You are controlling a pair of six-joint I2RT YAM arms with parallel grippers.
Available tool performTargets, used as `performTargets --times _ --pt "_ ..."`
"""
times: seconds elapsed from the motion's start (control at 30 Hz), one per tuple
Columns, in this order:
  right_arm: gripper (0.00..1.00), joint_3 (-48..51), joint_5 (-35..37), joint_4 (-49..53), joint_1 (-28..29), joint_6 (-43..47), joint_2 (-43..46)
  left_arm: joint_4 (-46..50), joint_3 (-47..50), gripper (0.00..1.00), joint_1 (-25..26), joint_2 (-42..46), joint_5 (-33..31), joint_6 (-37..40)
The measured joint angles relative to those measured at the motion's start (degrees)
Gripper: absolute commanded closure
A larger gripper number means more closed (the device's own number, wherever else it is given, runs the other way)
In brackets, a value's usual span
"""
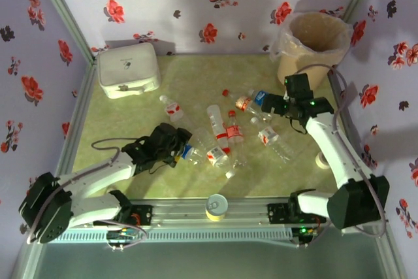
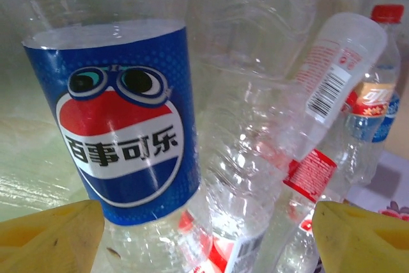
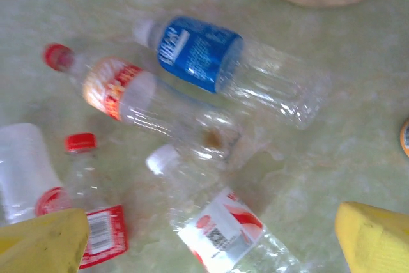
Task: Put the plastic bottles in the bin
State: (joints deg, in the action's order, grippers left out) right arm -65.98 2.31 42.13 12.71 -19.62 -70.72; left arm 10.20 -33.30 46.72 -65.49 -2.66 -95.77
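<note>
A green marbled bench [image 1: 130,129] sits between pale walls [image 1: 209,4] printed with red and dark flowers. The bin [image 1: 313,40], beige and lined with a clear bag, stands in the far right corner. The plastic bottles [image 1: 234,134] lie scattered on their sides across the middle of the bench. A white box [image 1: 128,70] rests at the far left, a yellow-rimmed tin [image 1: 216,206] stands at the near edge between the arm bases, and a pale ring [image 1: 322,160] lies beside the right arm. The left pincer [image 2: 208,241] is low at the near left of the heap, its yellow fingertips [image 2: 51,238] apart on either side of a Pepsi-labelled bottle [image 2: 128,126]. Other clear bottles crowd in from the right, and whether the fingertips touch any bottle is hard to tell. The right pincer [image 3: 211,244] hangs with its jaws wide apart and nothing between them. It is above a white-labelled bottle [image 3: 220,231], near a blue-labelled bottle [image 3: 198,52] and a red-capped bottle [image 3: 115,87]. In this blurred wrist view the bin's base is cut off at the top, and an orange edge [image 3: 405,137] at the right border cannot be made out.
</note>
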Motion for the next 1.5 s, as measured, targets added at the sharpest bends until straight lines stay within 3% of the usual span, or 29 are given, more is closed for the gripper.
performTargets --times 0.23,0.57,0.83,0.93,1.13,1.23,1.3,1.5 --pt "0.01 -6.86 -3.74 0.17 0.00 0.02 2.69 -0.20 0.00 0.15 2.16 -3.58 -1.22 -1.70" --pt "0.01 -6.95 -7.10 0.28 0.00 -0.61 2.47 -4.57 2.84 0.28 2.32 -9.33 -3.10 -3.52" --pt "0.01 -6.97 -10.36 0.22 0.26 -2.12 2.43 -3.72 2.67 0.55 2.62 -10.19 -4.76 -1.84" --pt "0.01 -7.54 -12.55 0.17 1.20 -2.62 1.84 1.81 -0.42 0.61 2.62 -7.13 -7.19 4.44" --pt "0.01 -10.49 -19.82 -2.10 6.25 -3.15 -2.73 9.97 -15.80 0.63 0.79 -3.15 -8.76 29.35" --pt "0.03 -10.93 -24.02 -5.53 9.79 -3.39 -4.92 11.17 -23.21 0.68 -0.68 -4.13 -3.45 43.65" --pt "0.06 -10.93 -27.28 -8.74 11.28 -4.76 -5.84 11.37 -26.47 0.78 -1.14 -5.53 1.75 52.26" --pt "0.08 -10.95 -33.83 -17.33 12.41 -8.70 -7.39 11.58 -29.29 0.82 -1.57 -10.49 14.71 68.19"
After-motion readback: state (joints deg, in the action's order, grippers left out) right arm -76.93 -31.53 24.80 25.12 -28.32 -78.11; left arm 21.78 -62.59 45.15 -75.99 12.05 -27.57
